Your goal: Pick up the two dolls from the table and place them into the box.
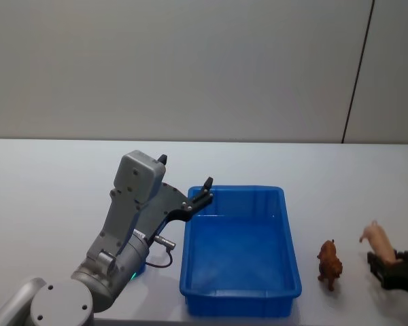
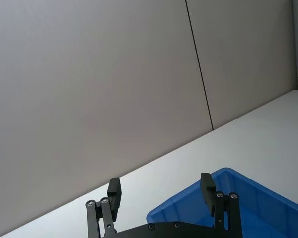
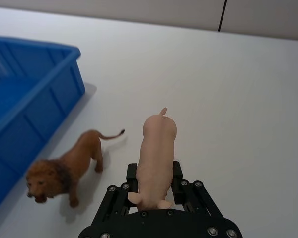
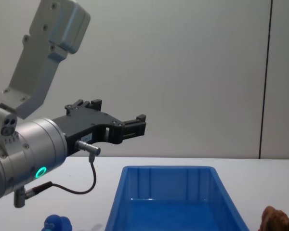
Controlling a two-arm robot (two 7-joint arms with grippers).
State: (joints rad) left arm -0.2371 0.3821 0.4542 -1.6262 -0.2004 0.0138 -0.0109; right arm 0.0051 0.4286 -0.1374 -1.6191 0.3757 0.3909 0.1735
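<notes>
Brown maned lion figure [image 1: 330,263]: standing on table [image 1: 54,183], just right of blue box [image 1: 290,238]. Pale pink animal figure [image 3: 156,148]: clamped in right gripper [image 3: 154,174], right of lion. Blue lumpy toy [image 4: 58,224]: on table, left of box. Fingers spread on left gripper [image 1: 185,172], above box's far-left corner.

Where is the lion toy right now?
In the head view the lion stands on the table just right of the bin, between it and the right end effector, which holds a pink pig.
</notes>
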